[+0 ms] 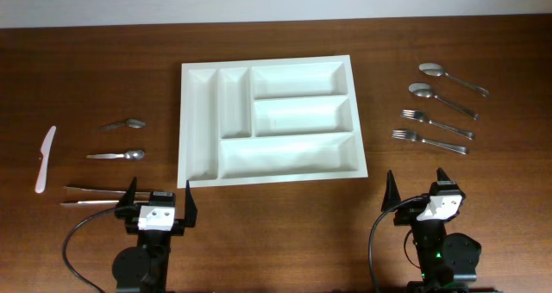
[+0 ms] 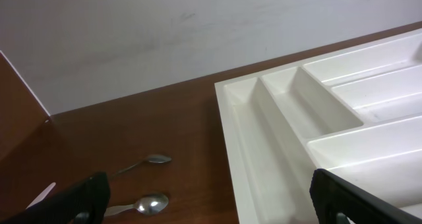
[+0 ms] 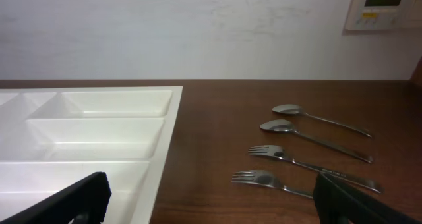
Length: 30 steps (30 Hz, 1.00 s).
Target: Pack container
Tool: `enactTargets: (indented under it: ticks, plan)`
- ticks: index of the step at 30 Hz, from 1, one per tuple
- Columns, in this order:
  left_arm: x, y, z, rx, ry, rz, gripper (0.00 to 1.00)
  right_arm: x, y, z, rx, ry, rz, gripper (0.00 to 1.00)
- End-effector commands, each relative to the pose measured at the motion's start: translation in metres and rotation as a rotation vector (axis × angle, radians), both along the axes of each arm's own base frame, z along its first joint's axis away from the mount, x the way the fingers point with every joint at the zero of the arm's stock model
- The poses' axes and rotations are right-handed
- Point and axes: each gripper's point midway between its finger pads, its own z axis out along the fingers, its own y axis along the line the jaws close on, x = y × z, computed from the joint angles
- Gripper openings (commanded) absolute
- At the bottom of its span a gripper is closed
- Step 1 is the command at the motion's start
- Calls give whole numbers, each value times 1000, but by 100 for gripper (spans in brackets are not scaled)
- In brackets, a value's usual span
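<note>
Nothing was packed yet: the container [image 1: 269,121] sat empty on the table [image 1: 86,69], cutlery [image 1: 429,121] near both side edges, left gripper [image 1: 159,190] and right gripper [image 1: 417,185] spread wide, holding nothing

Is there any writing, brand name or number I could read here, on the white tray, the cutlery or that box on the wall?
No text reads clearly in any view.
Wall control panel: tiny print and a yellowish mark under its screen, too small and blurred to read.
White cutlery tray: no lettering visible.
Cutlery, for example the farther fork: no legible stamp.
</note>
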Motion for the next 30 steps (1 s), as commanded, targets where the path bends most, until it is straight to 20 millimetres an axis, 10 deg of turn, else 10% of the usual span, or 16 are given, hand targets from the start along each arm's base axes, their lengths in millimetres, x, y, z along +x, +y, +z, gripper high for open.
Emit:
enactTargets:
  ticks: [1,30]
  plan:
    - [0,1,-2,12,0,6,99,0,3,-2,11,-4,11,99]
    - [0,1,-2,12,0,6,99,0,4,-2,12,-5,16,99]
